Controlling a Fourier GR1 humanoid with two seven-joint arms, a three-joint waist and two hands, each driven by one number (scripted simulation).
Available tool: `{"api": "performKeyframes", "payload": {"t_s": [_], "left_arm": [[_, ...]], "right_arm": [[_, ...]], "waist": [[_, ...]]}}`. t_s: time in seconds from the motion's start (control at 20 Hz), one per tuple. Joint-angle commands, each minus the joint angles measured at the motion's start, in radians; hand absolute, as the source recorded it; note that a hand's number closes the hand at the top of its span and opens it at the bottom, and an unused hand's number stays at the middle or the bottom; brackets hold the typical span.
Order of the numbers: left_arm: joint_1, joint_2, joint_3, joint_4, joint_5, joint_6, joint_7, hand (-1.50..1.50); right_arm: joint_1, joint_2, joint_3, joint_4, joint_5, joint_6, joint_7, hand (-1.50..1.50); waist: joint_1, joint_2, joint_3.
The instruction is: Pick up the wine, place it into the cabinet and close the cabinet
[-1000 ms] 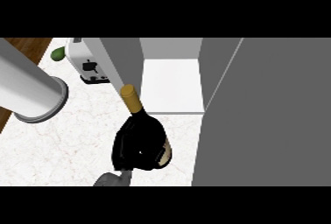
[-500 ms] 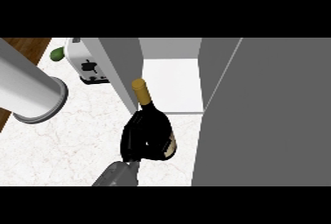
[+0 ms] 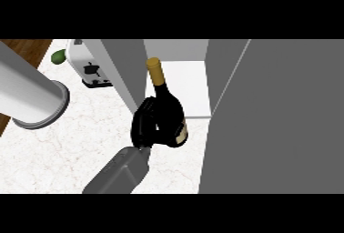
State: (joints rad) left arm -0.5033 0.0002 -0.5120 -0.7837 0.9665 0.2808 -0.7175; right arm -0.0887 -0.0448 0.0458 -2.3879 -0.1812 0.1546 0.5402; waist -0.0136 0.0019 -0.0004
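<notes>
Pickup looks done: the left hand point(image 3: 144, 124) is wrapped round the wine bottle point(image 3: 169, 108), its gold neck poking ahead of the hand toward the cabinet shelf point(image 3: 191, 91) — not yet set inside. Placing it and shutting the cabinet door point(image 3: 282, 118), right of the hand, remain.

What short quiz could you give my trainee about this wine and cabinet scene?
1. Which thing is the left hand curled round? A) toaster B) bottle C) fruit
2. True or false: the cabinet is shut.
3. Fill in: the green fruit lies beside the ____.
Key: 1 B; 2 false, it stands open; 3 toaster.
</notes>
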Motion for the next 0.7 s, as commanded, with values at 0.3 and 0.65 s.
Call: {"api": "performKeyframes", "payload": {"t_s": [0.3, 0.65], "left_arm": [[-0.192, 0.000, 0.073, 0.205, 0.105, -0.006, 0.002, 1.50], [-0.334, 0.000, 0.129, 0.315, 0.109, -0.046, 0.016, 1.50]], "right_arm": [[0.042, -0.005, -0.010, -0.011, -0.035, 0.029, -0.042, -1.50], [-0.002, 0.002, 0.019, 0.002, 0.007, 0.005, -0.024, -1.50]], "waist": [[-0.007, 0.002, 0.000], [-0.011, 0.004, 0.000]]}}
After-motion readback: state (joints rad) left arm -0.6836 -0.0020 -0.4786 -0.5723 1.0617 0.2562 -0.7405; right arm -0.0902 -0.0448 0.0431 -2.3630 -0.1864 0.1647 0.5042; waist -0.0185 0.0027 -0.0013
